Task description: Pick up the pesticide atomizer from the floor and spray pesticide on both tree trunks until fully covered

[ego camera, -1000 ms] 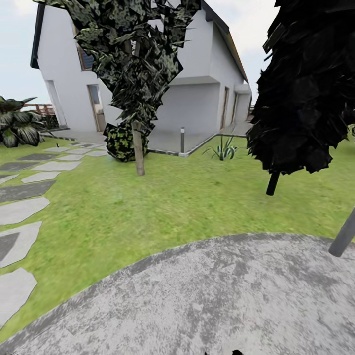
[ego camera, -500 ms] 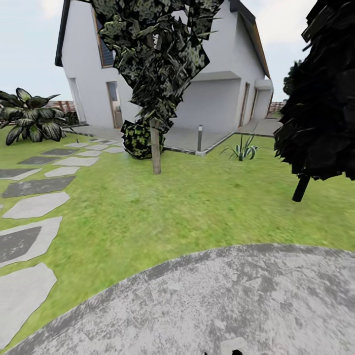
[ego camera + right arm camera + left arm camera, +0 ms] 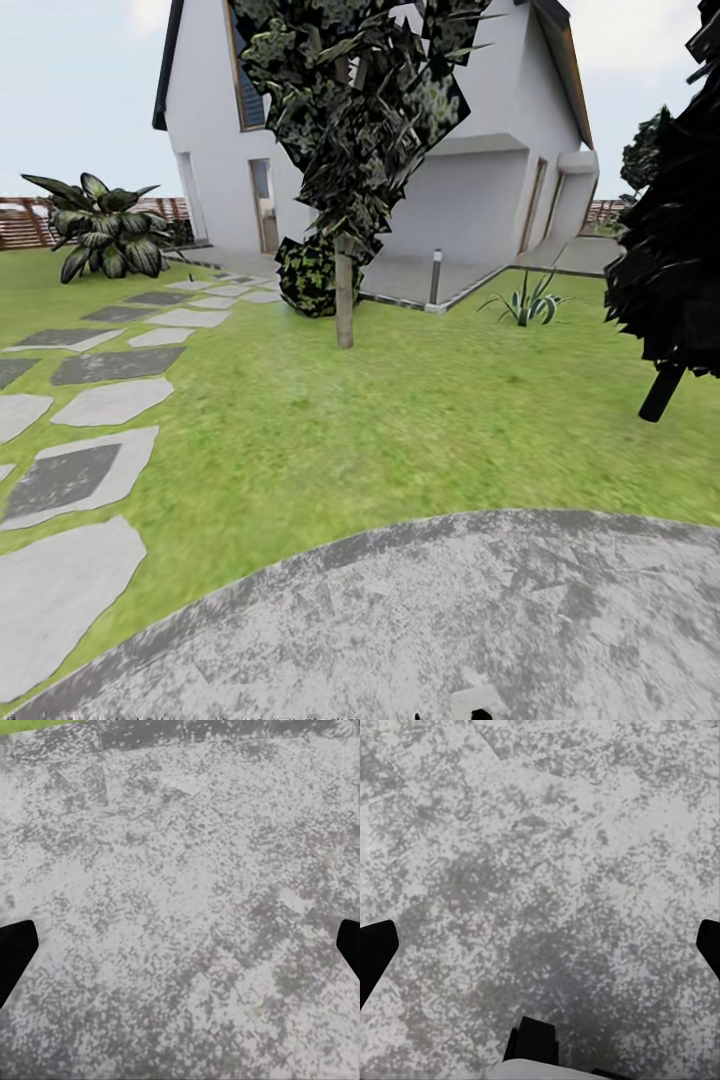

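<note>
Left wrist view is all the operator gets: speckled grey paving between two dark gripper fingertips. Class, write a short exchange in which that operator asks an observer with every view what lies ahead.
Operator: What comes after this paving?
Observer: In the head view the grey paving ends in a curved edge, and green lawn begins there.
Operator: Is there a tree to head for?
Observer: Yes. A tree with a pale trunk and jagged dark green foliage stands on the lawn, in front of a white house.
</note>
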### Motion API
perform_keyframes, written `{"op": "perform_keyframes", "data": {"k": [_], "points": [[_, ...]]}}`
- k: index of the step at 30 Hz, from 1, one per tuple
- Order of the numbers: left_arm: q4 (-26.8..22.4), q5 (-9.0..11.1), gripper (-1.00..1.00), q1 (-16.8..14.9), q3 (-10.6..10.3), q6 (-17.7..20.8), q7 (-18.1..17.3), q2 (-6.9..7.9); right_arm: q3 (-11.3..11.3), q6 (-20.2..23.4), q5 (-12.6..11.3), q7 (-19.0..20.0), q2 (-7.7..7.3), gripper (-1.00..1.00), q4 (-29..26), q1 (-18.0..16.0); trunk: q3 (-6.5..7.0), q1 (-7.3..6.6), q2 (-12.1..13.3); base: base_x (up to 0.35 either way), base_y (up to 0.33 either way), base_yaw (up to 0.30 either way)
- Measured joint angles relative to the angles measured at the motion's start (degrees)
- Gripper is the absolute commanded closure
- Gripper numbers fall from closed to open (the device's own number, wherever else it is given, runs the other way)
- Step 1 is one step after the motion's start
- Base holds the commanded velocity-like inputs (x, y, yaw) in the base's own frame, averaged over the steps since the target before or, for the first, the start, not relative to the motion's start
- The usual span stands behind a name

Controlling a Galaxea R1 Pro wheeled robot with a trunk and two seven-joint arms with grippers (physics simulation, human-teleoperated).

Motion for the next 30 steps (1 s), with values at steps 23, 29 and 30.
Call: {"op": "perform_keyframes", "data": {"k": [23, 29, 30], "points": [[0.4, 0.0, -1.0, 0.0, 0.2, 0.0, 0.0, 0.12, 0.0, 0.0, 0.0, 0.0, -0.01, -1.0, 0.0, 0.0, -5.23, 4.61, -8.4, 0.0, 0.0, 0.175], [0.1, 0.1, -1.0, -0.1, 0.2, 0.2, 0.0, 0.27, 0.0, -0.8, 0.0, 0.0, -0.02, -1.0, 0.0, 0.0, -6.37, 5.92, -10.8, 0.0, 0.0, 0.022], [0.0, 0.1, -1.0, -0.2, 0.2, 0.3, 0.0, 0.3, 0.0, -1.3, 0.0, 0.0, -0.02, -1.0, 0.0, 0.0, -6.54, 6.14, -11.2, 0.0, 0.0, 0.005]]}}
